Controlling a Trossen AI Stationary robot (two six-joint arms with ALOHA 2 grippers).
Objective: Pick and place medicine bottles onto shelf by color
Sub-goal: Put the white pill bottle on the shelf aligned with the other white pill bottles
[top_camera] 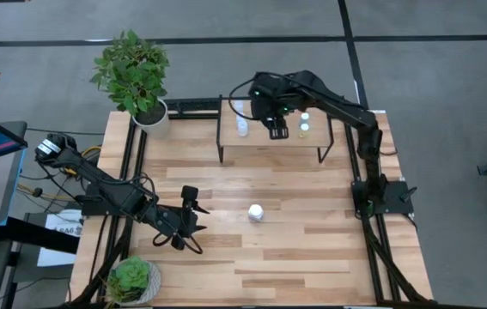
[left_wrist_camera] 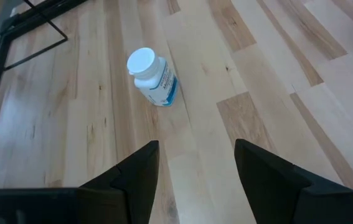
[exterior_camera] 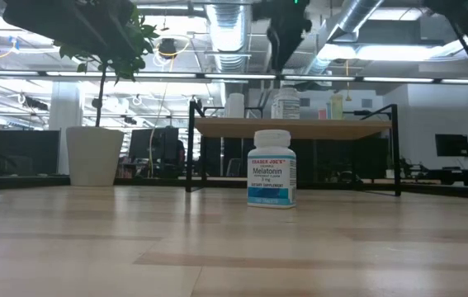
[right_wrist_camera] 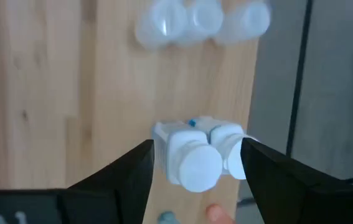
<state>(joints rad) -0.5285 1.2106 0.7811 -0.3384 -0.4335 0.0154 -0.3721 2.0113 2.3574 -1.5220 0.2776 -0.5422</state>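
A white medicine bottle (top_camera: 256, 212) with a blue label stands upright on its base on the striped tabletop; it also shows in the low view (exterior_camera: 271, 179) and the left wrist view (left_wrist_camera: 153, 77). My left gripper (top_camera: 193, 204) is open and empty, to the bottle's left. The shelf (top_camera: 252, 148) stands at the table's far side. My right gripper (top_camera: 277, 129) is open above it, over two white bottles (right_wrist_camera: 195, 158) that stand side by side on the board. Pale bluish bottles (right_wrist_camera: 201, 18) stand at the shelf's left end (top_camera: 242, 127).
Small bottles (top_camera: 304, 122) stand on the shelf, right of my right gripper. A potted plant (top_camera: 136, 77) stands at the table's far left corner, and another (top_camera: 131, 279) at the near left corner. Black frame rails run along the table's sides.
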